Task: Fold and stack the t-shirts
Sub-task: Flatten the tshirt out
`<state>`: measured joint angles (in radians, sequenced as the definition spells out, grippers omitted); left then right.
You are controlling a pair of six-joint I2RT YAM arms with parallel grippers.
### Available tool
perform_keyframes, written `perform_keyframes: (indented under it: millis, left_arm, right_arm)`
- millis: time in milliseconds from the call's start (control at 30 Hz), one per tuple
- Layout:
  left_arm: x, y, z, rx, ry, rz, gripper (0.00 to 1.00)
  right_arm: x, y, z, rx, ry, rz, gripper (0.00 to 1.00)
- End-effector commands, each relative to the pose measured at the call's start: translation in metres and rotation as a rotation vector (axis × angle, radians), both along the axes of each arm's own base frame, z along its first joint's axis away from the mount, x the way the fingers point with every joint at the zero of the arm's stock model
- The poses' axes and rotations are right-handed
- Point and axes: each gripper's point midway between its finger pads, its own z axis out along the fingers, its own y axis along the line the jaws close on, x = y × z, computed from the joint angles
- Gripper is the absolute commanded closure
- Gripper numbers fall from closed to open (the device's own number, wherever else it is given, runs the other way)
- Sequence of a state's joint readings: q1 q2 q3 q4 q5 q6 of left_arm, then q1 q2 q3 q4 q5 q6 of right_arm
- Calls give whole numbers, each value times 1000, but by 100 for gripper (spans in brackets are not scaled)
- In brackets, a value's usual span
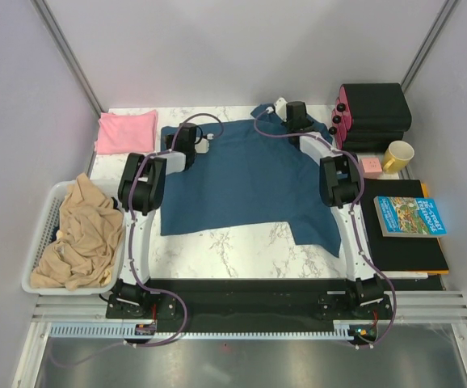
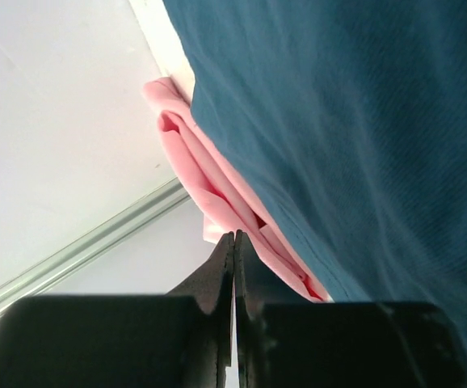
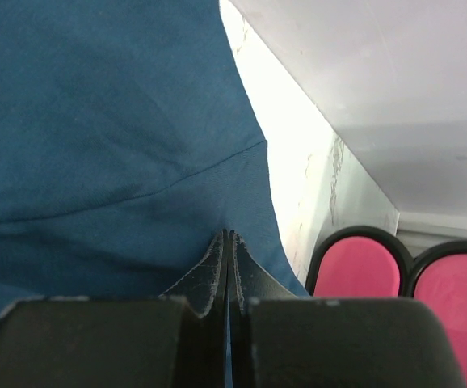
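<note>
The teal t-shirt (image 1: pixel 241 178) lies spread on the surface (image 1: pixel 241 242), with the pink t-shirt (image 1: pixel 125 131) folded beside it. The right fingers (image 3: pixel 212 279) pinch teal cloth; the left fingers (image 2: pixel 216 279) press together.

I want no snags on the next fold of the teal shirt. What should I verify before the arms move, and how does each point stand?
1. Left gripper shut: ok; cloth between its fingers: cannot tell.
2. Right gripper shut over the edge of the teal shirt: ok; actual pinch: cannot tell.
3. The teal shirt spread flat: not ok, rumpled at its far right corner.
4. Pink shirt folded, at far left: ok.
5. Mug and book clear of the teal shirt: ok, both lie right of it.
</note>
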<state>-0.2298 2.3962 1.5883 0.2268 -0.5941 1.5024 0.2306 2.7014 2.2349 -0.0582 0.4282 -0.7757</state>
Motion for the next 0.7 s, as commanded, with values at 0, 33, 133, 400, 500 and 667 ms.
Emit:
perform_keyframes:
  millis: [0,33,133,400,500,667]
  left_arm:
    - [-12,32,-32,161,140,25,98]
    - [-13,35,-33,171,145,25,98]
    - [-17,44,-36,195,148,20,98]
    - [-14,59,-36,210,95,32,91]
    - [-7,57,-21,197,23,30,67]
    - [3,51,26,114,-139,48,27]
  right_arm:
    - [-14,-9,12,21,15,-51,100]
    - [-15,-9,16,25,13,-51,100]
    - [-20,-11,22,32,12,-61,100]
    - [-31,-12,33,25,16,-71,99]
    - [-34,-14,38,24,8,-87,75]
    - [-34,-14,69,66,-64,-107,39]
